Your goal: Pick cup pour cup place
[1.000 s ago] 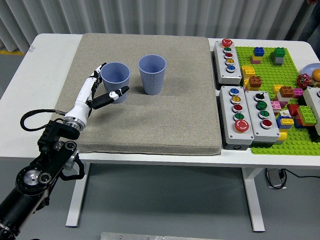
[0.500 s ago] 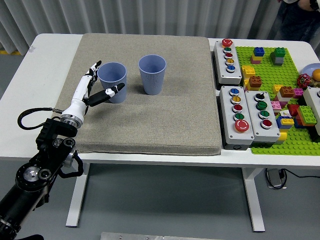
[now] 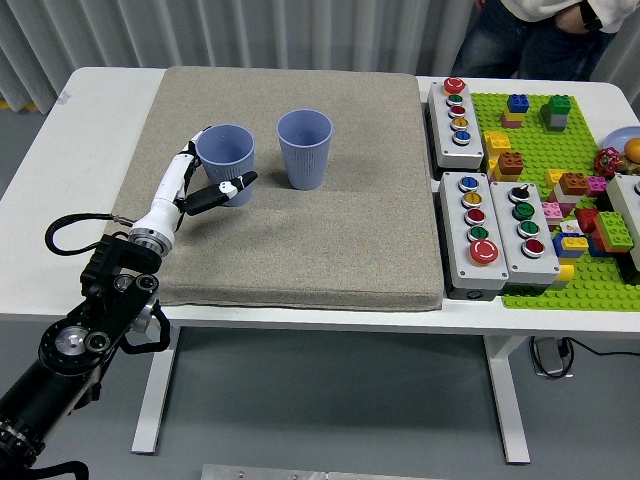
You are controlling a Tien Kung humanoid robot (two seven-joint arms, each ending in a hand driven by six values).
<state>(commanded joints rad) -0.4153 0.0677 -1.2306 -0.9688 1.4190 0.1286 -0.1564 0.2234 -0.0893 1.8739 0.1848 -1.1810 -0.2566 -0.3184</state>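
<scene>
Two blue ribbed cups stand upright on the grey mat (image 3: pixel 300 250). The left cup (image 3: pixel 227 158) sits in my left hand (image 3: pixel 212 172): the white fingers (image 3: pixel 188 156) wrap its left side and the thumb (image 3: pixel 236 184) presses across its front. It rests on the mat, still upright. The right cup (image 3: pixel 304 148) stands free about a cup's width to the right. What either cup holds cannot be seen. My right arm is out of view.
Three grey button boxes (image 3: pixel 458 112) (image 3: pixel 500 232) lie right of the mat. Beyond them is a green baseplate (image 3: pixel 545 150) with several coloured bricks. A person (image 3: pixel 530 30) stands at the far right edge of the table.
My left hand is still around the left cup, the thumb still across its front. The cup has shifted slightly left. A person has stepped into view at the top right.
</scene>
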